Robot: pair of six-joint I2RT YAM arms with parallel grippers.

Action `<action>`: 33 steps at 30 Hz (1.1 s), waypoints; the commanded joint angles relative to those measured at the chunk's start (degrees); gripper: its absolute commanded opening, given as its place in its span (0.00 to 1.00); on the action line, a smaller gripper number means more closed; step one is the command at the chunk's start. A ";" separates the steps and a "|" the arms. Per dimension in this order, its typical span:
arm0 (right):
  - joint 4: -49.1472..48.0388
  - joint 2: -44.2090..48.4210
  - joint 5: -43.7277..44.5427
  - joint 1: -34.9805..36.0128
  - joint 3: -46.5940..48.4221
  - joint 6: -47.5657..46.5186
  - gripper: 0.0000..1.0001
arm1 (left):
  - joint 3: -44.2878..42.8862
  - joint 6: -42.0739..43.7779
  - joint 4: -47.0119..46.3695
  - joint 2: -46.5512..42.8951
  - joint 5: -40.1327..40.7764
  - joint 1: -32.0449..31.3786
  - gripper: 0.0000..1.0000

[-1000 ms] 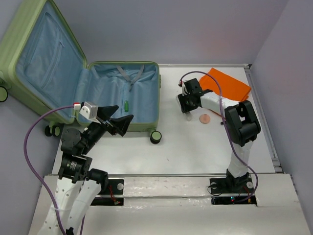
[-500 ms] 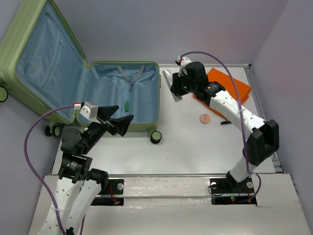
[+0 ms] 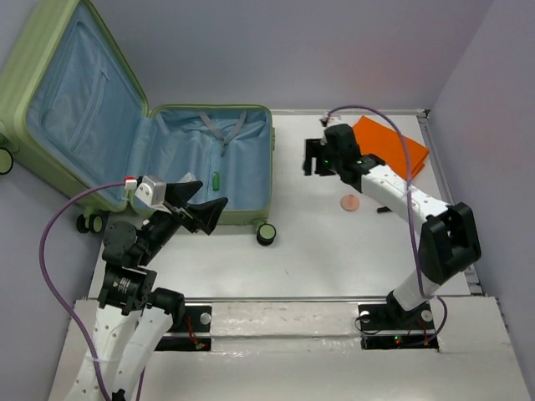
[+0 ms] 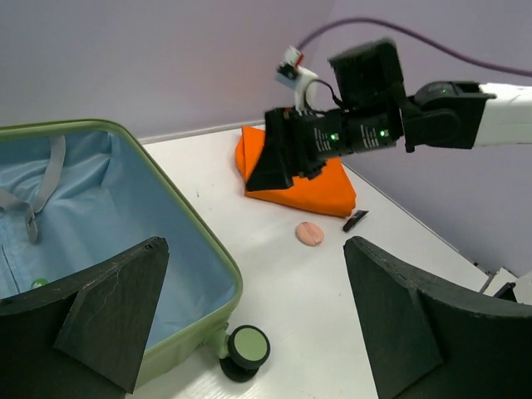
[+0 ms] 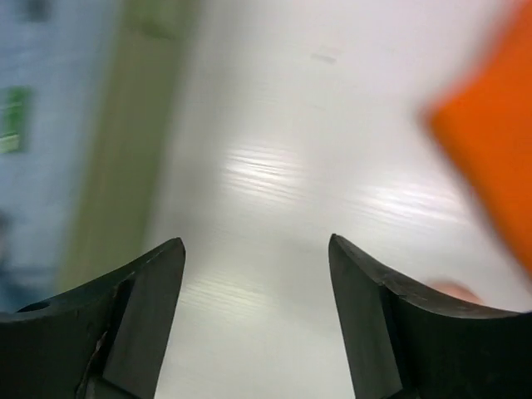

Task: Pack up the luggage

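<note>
My right gripper (image 5: 253,245) hangs spread and empty just right of the luggage (image 3: 175,159), which lies open for loading. My left gripper (image 4: 256,249), also spread, hovers at its near rim.

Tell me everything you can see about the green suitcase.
The luggage is a large light-green hard-shell suitcase lined in light blue fabric. It lies open: base half flat on the white table, lid propped up, leaning back to the left, with a pocket in its lining. Grey straps and a small green item lie in the base. Black-and-green caster wheels show at its corners. The left gripper hovers, jaws open, over its near rim; whether it touches cannot be told.
</note>
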State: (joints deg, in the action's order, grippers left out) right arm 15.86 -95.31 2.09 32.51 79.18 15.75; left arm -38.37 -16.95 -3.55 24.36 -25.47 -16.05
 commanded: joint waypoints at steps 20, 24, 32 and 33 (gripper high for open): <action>-1.79 -3.49 11.19 -17.04 -19.94 5.52 0.24 | -0.83 0.69 -1.90 -1.33 -1.07 -1.79 0.99; -4.23 1.84 6.54 -17.04 -21.34 4.82 0.07 | -0.83 0.69 -1.90 -1.60 -0.98 -1.79 0.99; -8.83 14.89 -13.06 -4.06 -13.90 7.90 0.07 | -0.92 0.43 -2.07 -1.42 -1.25 -1.70 0.99; -8.83 14.02 -13.51 -1.95 -8.04 7.98 0.07 | -0.92 0.51 -2.07 -1.51 -1.07 -1.70 0.99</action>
State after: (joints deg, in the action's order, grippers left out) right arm 13.39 -81.69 -0.95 22.46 58.28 22.63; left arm -38.37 -16.95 -3.51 23.44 -25.52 -17.58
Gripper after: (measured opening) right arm 0.084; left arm 0.990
